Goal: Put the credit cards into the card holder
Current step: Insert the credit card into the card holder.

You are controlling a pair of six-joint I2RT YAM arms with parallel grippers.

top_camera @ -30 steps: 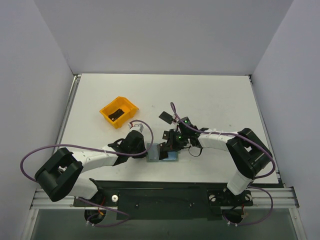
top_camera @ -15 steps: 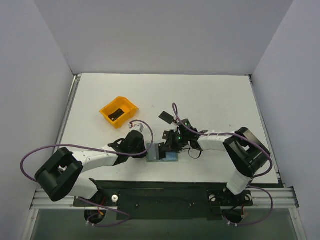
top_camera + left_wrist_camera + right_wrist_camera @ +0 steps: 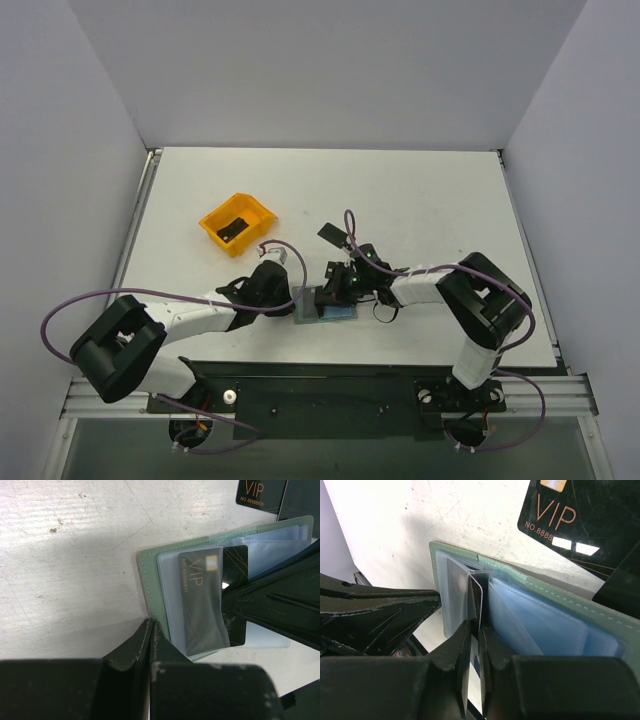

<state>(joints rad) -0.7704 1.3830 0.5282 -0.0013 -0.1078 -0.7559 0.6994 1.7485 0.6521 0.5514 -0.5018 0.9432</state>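
White table (image 3: pixel 420 190) | 1 wallet (image 3: pixel 147 580), open at near edge | 4 cards (image 3: pixel 330 233): one in 1 bin (image 3: pixel 255 212), two loose just beyond wallet, one half in a sleeve | left fingers (image 3: pixel 142 640) clamped on wallet edge | right fingers (image 3: pixel 462 647) pinching the sleeved card

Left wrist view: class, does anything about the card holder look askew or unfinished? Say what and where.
Yes. The black VIP card sits only partway in a clear sleeve of the card holder; its outer end sticks out bare, pinched in the right claw. Not damaged, just not seated.
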